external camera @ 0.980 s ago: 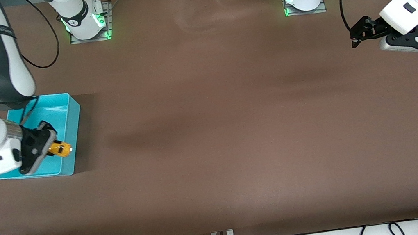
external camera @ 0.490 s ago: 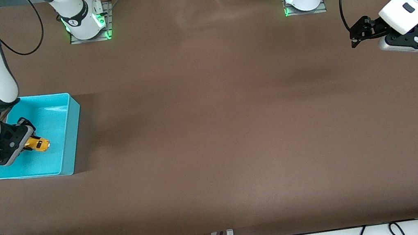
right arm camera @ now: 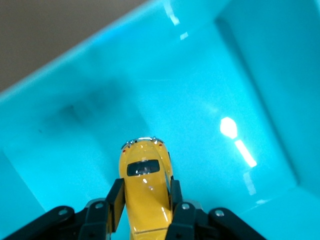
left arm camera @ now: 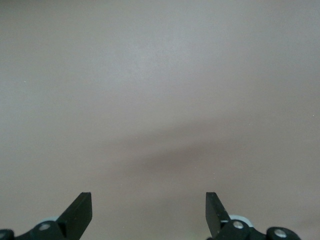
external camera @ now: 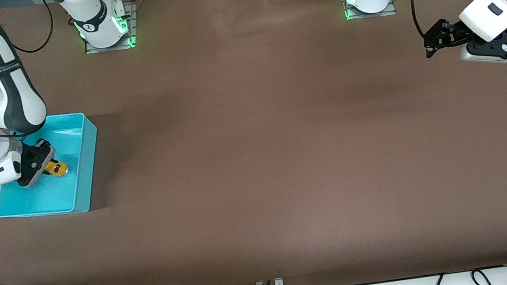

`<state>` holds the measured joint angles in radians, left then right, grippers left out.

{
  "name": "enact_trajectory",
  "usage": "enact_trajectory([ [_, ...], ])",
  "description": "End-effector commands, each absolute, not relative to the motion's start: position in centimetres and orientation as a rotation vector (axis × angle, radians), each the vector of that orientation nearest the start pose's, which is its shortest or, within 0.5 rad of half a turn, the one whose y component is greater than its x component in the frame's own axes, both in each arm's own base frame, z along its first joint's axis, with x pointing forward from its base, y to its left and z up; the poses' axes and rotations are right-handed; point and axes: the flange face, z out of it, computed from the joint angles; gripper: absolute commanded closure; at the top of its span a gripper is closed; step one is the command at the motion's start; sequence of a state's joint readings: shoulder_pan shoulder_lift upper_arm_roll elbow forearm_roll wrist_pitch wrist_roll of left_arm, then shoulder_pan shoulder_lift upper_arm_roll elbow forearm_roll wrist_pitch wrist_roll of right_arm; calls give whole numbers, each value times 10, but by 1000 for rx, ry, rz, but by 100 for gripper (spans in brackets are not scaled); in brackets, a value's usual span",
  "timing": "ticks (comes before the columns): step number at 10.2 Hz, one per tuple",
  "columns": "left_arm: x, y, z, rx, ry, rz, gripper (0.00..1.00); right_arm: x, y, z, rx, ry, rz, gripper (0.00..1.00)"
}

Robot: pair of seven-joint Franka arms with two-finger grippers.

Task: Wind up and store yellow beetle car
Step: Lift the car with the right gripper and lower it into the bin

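Right end effector point(external camera: 46, 163) is inside the turquoise bin point(external camera: 85, 160), at the right arm's end of the bench point(external camera: 256, 162). Its fingers point(right arm camera: 116, 197) are clamped on both flanks of the yellow beetle car point(external camera: 57, 168), roughly at mid-body.

In the right wrist view the car point(right arm camera: 145, 192) points straight out from the end effector point(right arm camera: 145, 200), rounded end and dark window leading, roof toward the camera. Whether the wheels touch the bin floor point(right arm camera: 200, 100) can't be told from either view. The car's free end sits over the floor's middle, with bin walls off to each side of the end effector and one ahead of it. A bright light reflection lies on the floor just beside the car.

In the front view the car sticks out of the end effector toward the bin's inner long wall, the one facing the left arm's end of the bench. The right arm's wrist covers the bin's outer edge.

Left end effector point(external camera: 429, 43) is up in the air over bare bench at the left arm's end, well apart from bin and car; that arm is waiting. Left wrist view: fingertips point(left arm camera: 80, 207) spread wide, holding nothing, only brown bench surface point(left arm camera: 160, 100) under the end effector point(left arm camera: 148, 207).
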<state>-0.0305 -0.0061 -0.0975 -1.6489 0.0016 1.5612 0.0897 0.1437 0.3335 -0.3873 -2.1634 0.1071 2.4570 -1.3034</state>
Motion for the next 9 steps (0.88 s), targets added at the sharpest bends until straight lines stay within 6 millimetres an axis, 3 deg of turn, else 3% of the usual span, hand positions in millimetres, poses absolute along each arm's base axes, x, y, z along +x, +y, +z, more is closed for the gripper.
enact_trajectory([
  [1, 539, -71, 598, -3128, 356, 126, 0, 544, -145, 238, -2780, -1500, 65, 100],
  [5, 539, -70, 598, -3128, 354, 128, 0, 542, -146, 217, -2752, -1477, 46, 100],
  [6, 539, -69, 598, -3129, 351, 128, 0, 542, -146, 217, -2754, -1467, 39, 71],
  [9, 539, -69, 598, -3129, 351, 128, 0, 547, -143, 226, -2754, -1473, 17, 38],
])
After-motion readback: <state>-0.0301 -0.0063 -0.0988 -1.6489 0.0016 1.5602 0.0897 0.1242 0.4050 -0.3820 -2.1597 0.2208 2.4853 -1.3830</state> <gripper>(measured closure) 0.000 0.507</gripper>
